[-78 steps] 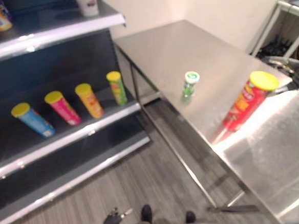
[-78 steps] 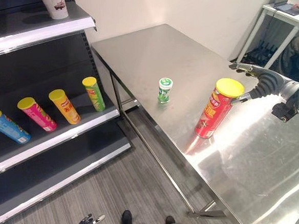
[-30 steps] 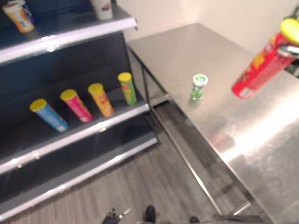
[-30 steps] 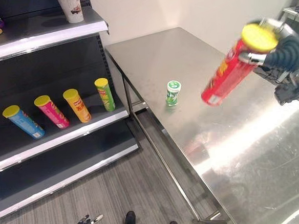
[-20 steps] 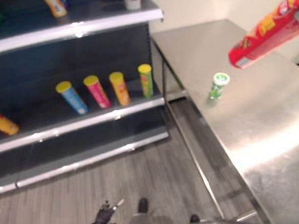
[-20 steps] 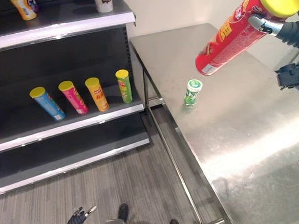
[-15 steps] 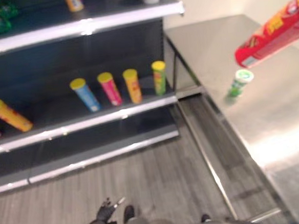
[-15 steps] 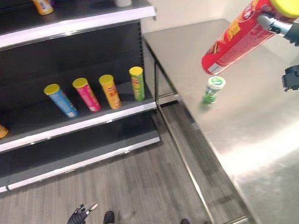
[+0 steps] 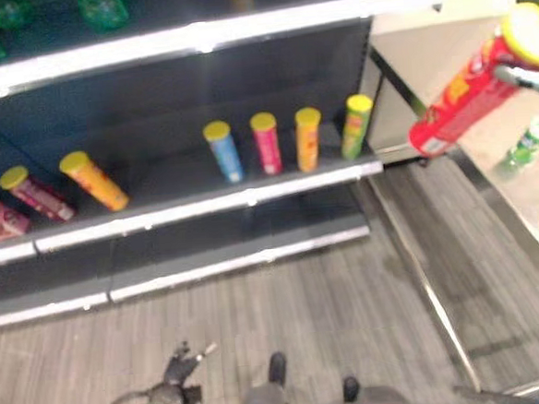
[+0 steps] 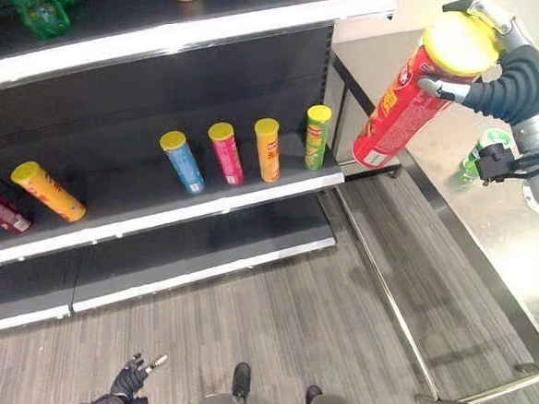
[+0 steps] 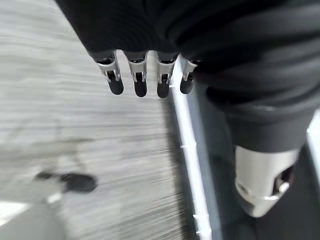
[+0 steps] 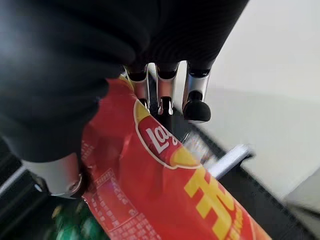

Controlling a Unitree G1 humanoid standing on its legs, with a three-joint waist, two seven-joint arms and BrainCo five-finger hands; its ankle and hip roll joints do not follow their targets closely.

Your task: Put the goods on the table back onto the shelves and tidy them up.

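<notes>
Red can (image 10: 399,100) is off the table (image 10: 517,231) now, lifted in the right hand (image 10: 506,74), tilted, base toward the shelf (image 10: 205,205). Camera panned left; more shelf in frame.

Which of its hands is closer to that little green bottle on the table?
Right. The right hand, gripping the red can, hovers just above the green bottle; the left hand is held up by the body.

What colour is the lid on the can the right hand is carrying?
Yellow: the tall red chip can in the right hand has a yellow lid, clearest in the right eye view.
</notes>
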